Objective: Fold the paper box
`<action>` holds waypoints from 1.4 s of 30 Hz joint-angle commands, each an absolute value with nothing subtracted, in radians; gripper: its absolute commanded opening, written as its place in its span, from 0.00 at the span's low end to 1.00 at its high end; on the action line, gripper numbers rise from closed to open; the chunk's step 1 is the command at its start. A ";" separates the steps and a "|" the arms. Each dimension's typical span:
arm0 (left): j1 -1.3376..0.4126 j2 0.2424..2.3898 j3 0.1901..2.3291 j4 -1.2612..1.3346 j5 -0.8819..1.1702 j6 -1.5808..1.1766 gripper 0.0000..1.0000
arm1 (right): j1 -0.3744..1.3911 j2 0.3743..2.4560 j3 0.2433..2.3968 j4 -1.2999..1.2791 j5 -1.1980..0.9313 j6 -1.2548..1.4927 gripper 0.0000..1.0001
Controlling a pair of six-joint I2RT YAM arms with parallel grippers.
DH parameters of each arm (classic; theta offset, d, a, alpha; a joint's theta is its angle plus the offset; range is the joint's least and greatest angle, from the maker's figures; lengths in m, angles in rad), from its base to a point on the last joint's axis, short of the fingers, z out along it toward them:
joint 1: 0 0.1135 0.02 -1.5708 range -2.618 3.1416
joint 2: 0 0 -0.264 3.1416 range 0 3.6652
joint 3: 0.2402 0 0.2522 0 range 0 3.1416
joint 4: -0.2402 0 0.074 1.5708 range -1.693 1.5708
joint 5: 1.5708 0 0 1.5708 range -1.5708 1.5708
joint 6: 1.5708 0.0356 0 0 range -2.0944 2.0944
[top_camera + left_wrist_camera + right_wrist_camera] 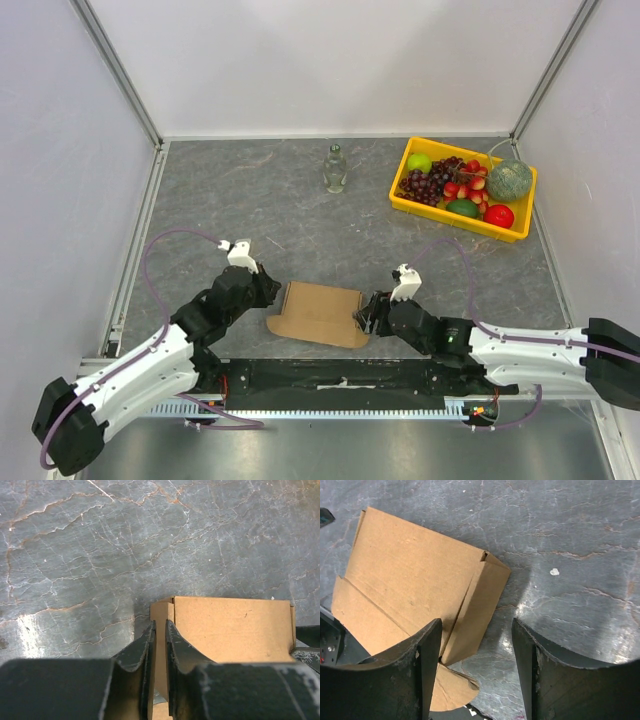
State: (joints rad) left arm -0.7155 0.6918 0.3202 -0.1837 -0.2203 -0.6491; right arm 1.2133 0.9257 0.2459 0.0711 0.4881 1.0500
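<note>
The paper box (320, 312) is a brown cardboard sheet lying partly folded near the table's front edge, between both arms. In the left wrist view its flat panel (230, 627) lies to the right, and its raised left side flap (161, 611) shows beyond the narrow gap of my left gripper (160, 630). That gripper (272, 292) is nearly shut and empty. My right gripper (366, 316) stands open at the box's right end. Its left finger (427, 650) rests against the tilted right side flap (475, 615), with a rounded tab (452, 687) below it.
A yellow tray (404, 196) of fruit stands at the back right. A clear glass bottle (335, 168) stands at the back middle. White walls close in the grey marbled table on three sides. A black strip (340, 375) runs along the near edge.
</note>
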 commanded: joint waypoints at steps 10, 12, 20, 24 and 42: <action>-0.675 0.759 0.290 -0.121 -0.086 -0.595 0.12 | 1.146 0.988 0.209 0.324 0.353 1.037 0.65; -0.675 0.778 0.291 -0.114 -0.075 -0.598 0.11 | 1.140 0.996 0.206 0.337 0.344 1.039 0.65; -0.673 0.854 0.288 -0.035 0.020 -0.604 0.08 | 1.105 1.025 0.204 0.380 0.295 1.022 0.65; -0.673 0.890 0.301 -0.014 0.026 -0.603 0.08 | 1.072 1.032 0.201 0.403 0.265 1.012 0.65; -0.609 1.106 0.446 0.132 0.040 -0.529 0.07 | 0.801 1.186 0.351 0.440 0.081 0.831 0.65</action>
